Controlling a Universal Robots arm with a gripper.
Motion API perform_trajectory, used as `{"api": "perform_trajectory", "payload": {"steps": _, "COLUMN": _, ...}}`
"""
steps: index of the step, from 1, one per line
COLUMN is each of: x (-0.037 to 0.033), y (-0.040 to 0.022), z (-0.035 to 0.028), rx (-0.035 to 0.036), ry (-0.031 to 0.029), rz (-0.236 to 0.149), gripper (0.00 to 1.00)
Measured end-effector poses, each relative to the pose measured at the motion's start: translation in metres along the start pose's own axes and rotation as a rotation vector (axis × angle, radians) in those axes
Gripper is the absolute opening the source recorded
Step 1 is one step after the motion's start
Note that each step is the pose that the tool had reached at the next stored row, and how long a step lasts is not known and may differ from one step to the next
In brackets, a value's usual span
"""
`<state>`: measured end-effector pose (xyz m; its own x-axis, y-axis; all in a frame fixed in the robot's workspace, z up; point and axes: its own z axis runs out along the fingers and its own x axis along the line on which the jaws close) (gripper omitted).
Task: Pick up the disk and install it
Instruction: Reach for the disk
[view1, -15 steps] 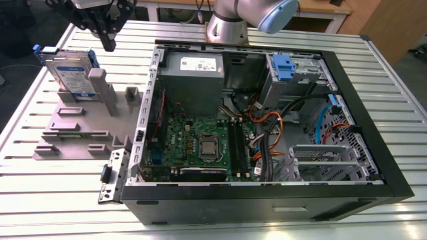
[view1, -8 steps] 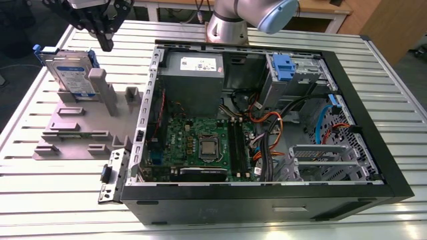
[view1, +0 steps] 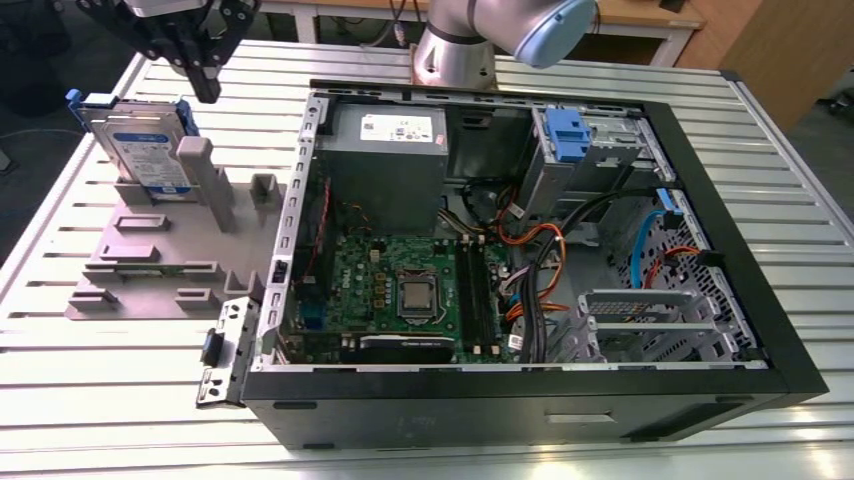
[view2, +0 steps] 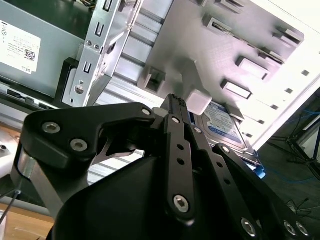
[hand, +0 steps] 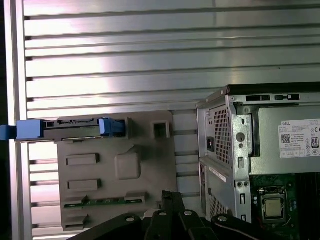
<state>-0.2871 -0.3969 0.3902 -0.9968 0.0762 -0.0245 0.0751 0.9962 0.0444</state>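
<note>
While the disk stands edgewise in its holder, the tool hangs near its top, fingers together.

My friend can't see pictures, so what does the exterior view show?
The robot's black hand hovers near the top of the disk, which stands on edge in a grey holder on a slatted metal table. To the exterior view's right lies an open computer case.

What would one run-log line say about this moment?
hand: shut, empty, near disk | disk: upright in grey holder, not yet picked | computer case: open
</note>
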Motion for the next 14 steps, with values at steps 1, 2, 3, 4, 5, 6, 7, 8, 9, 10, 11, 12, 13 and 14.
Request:
{"api": "perform_trajectory", "payload": {"steps": 1, "x": 0.0007, "y": -0.0001, "z": 0.0000, "rx": 0.0000, "ry": 0.0000, "rz": 0.000, "gripper": 0.11}}
{"api": "perform_trajectory", "payload": {"steps": 2, "x": 0.0014, "y": -0.0001, "z": 0.0000, "rx": 0.0000, "ry": 0.0000, "rz": 0.000, "gripper": 0.11}}
{"api": "perform_trajectory", "payload": {"steps": 3, "x": 0.0021, "y": -0.0002, "z": 0.0000, "rx": 0.0001, "ry": 0.0001, "rz": 0.000, "gripper": 0.11}}
{"api": "perform_trajectory", "payload": {"steps": 4, "x": 0.0028, "y": -0.0002, "z": 0.0000, "rx": 0.0001, "ry": 0.0000, "rz": 0.000, "gripper": 0.11}}
{"api": "perform_trajectory", "payload": {"steps": 5, "x": 0.0035, "y": -0.0003, "z": 0.0000, "rx": 0.0000, "ry": 0.0000, "rz": 0.000, "gripper": 0.11}}
{"api": "perform_trajectory", "payload": {"steps": 6, "x": 0.0042, "y": -0.0003, "z": 0.0000, "rx": 0.0000, "ry": 0.0000, "rz": 0.000, "gripper": 0.11}}
{"api": "perform_trajectory", "payload": {"steps": 7, "x": 0.0050, "y": -0.0004, "z": 0.0000, "rx": 0.0000, "ry": 0.0000, "rz": 0.000, "gripper": 0.11}}
{"api": "perform_trajectory", "payload": {"steps": 8, "x": 0.0057, "y": -0.0004, "z": 0.0001, "rx": 0.0000, "ry": 0.0000, "rz": 0.000, "gripper": 0.11}}
{"api": "perform_trajectory", "payload": {"steps": 9, "x": 0.0065, "y": -0.0005, "z": 0.0000, "rx": 0.0000, "ry": 0.0000, "rz": 0.000, "gripper": 0.11}}
{"api": "perform_trajectory", "payload": {"steps": 10, "x": 0.0073, "y": -0.0006, "z": 0.0000, "rx": 0.0000, "ry": 0.0000, "rz": 0.000, "gripper": 0.11}}
{"api": "perform_trajectory", "payload": {"steps": 11, "x": 0.0081, "y": -0.0006, "z": 0.0000, "rx": 0.0001, "ry": 0.0000, "rz": 0.000, "gripper": 0.11}}
{"api": "perform_trajectory", "payload": {"steps": 12, "x": 0.0090, "y": -0.0007, "z": 0.0001, "rx": 0.0000, "ry": -0.0001, "rz": 0.000, "gripper": 0.11}}
{"api": "perform_trajectory", "payload": {"steps": 13, "x": 0.0098, "y": -0.0007, "z": 0.0000, "rx": 0.0000, "ry": 0.0000, "rz": 0.000, "gripper": 0.11}}
{"api": "perform_trajectory", "payload": {"steps": 14, "x": 0.0105, "y": -0.0008, "z": 0.0000, "rx": 0.0000, "ry": 0.0000, "rz": 0.000, "gripper": 0.11}}
